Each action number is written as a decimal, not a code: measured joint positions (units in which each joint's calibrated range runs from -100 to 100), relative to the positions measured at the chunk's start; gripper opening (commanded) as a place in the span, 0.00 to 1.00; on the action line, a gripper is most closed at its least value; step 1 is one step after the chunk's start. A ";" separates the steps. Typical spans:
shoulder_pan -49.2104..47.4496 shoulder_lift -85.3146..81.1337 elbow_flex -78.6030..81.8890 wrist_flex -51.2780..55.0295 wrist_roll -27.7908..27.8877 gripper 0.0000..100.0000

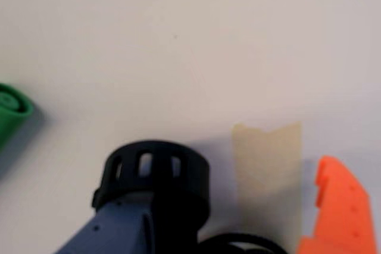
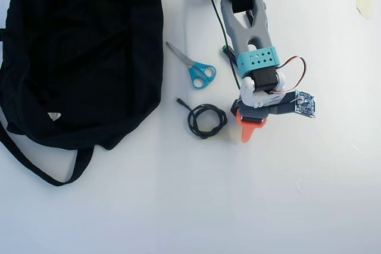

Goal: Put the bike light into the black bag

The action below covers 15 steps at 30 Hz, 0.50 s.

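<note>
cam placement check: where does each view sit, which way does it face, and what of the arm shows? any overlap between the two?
Wrist view: rides on the arm, looking down at the white table from close up; it shows a strip of tape, a green object at the left edge, the orange finger and a black slotted part with grey housing.
Overhead view: fixed above, facing straight down; it shows most of the arm, black bag, scissors and coiled cable.
Shared: table and the gripper's orange finger; jaw state unclear in both.
</note>
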 measured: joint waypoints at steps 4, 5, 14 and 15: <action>0.51 -0.08 -0.08 0.94 0.20 0.02; 0.66 -0.08 -0.08 1.12 0.20 0.02; 0.81 -0.08 -0.08 1.12 0.20 0.02; 0.81 -0.08 -0.08 1.12 0.20 0.02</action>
